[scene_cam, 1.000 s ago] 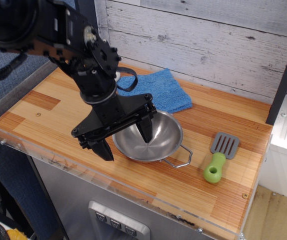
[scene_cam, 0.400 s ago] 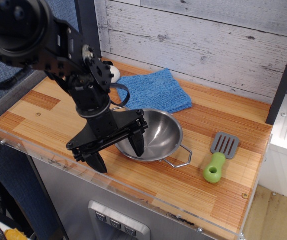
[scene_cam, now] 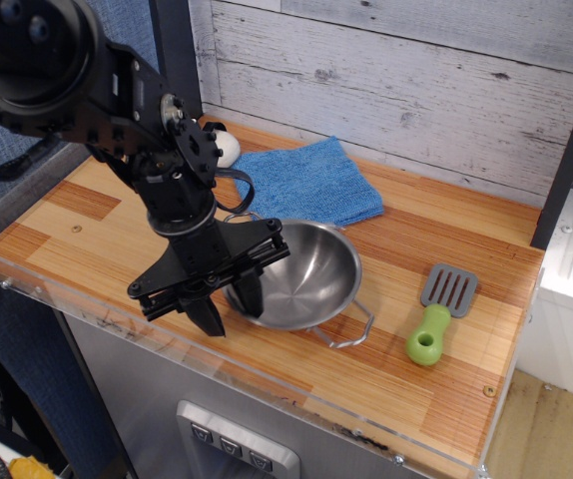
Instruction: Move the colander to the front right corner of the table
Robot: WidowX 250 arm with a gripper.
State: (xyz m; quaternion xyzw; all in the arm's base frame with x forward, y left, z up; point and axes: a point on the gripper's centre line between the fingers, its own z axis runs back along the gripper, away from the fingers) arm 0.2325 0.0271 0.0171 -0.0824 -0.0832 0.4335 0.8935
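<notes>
The colander (scene_cam: 306,269), a shiny steel bowl with wire loop handles, sits near the front middle of the wooden table (scene_cam: 77,225). It is tilted, with its left side raised. My black gripper (scene_cam: 229,306) reaches down from the upper left and is partly closed on the colander's near-left rim, one finger inside the bowl and one outside. The right wire handle (scene_cam: 351,329) points toward the front right of the table. The left handle is mostly hidden behind the gripper.
A grey-and-green spatula (scene_cam: 436,317) lies to the right of the colander. A folded blue cloth (scene_cam: 311,183) lies behind it. A small white object (scene_cam: 227,148) sits behind my arm. A plank wall stands at the back, and a clear plastic rim (scene_cam: 267,384) edges the front.
The fingers have closed partway on the colander's left rim. The bowl has tipped up on that side and shifted slightly.
</notes>
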